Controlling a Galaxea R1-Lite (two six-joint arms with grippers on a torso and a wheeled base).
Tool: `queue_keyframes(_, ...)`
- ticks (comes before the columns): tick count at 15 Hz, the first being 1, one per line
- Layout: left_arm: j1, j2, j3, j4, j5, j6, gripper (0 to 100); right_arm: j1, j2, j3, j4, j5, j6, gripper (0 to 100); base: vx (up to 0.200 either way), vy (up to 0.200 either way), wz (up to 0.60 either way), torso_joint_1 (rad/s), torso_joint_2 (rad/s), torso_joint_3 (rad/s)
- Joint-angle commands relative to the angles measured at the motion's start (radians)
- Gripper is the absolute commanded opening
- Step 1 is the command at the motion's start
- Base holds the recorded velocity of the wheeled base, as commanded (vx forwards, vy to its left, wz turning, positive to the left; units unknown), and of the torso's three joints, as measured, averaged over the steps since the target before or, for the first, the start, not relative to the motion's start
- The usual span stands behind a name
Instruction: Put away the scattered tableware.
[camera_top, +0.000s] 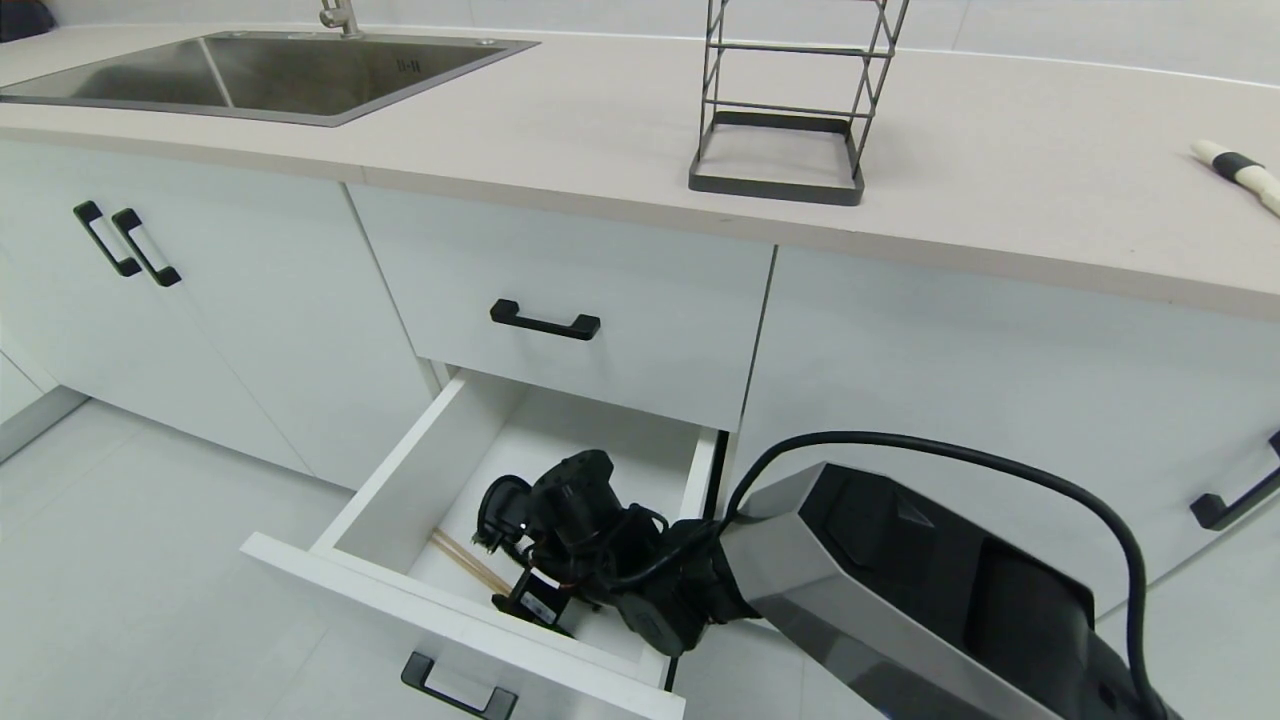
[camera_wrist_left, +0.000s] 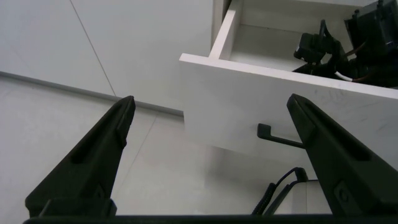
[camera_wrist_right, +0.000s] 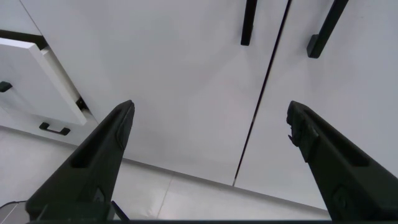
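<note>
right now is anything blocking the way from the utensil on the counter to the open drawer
The drawer is open, but a robot arm sits in its right half, over the chopsticks, taking up much of the opening. The wire rack stands left of the utensil, off the path.

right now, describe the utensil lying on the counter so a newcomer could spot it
Find the long pale countertop and follow it past the dark wire rack to its right-hand end. A slim utensil handle lies flat there. Unlike the tall dark rack, it is cream with one black band.
</note>
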Motion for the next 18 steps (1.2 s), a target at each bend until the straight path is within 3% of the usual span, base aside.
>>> queue_keyframes(1,0.000,0.001,0.000,-0.001,0.000,0.000,100,0.001,-0.023,0.000,-0.001,0.000,-0.001,100,0.000,0.000,0.00,0.000,0.00,0.000)
queue_keyframes(9,0.000,0.001,0.000,0.000,0.000,0.000,100,0.037,-0.364,0.123,-0.006,-0.002,0.007,100,0.000,0.000,0.00,0.000,0.00,0.000)
queue_keyframes(14,0.000,0.001,0.000,0.000,0.000,0.000,100,0.040,-0.694,0.540,-0.093,-0.028,0.010,100,0.000,0.000,0.00,0.000,0.00,0.000)
queue_keyframes(16,0.000,0.001,0.000,0.000,0.000,0.000,100,0.008,-0.868,0.836,-0.264,-0.030,0.012,100,0.000,0.000,0.00,0.000,0.00,0.000)
queue_keyframes(18,0.000,0.001,0.000,0.000,0.000,0.000,100,-0.037,-1.046,1.028,-0.265,-0.037,0.012,100,0.000,0.000,0.00,0.000,0.00,0.000)
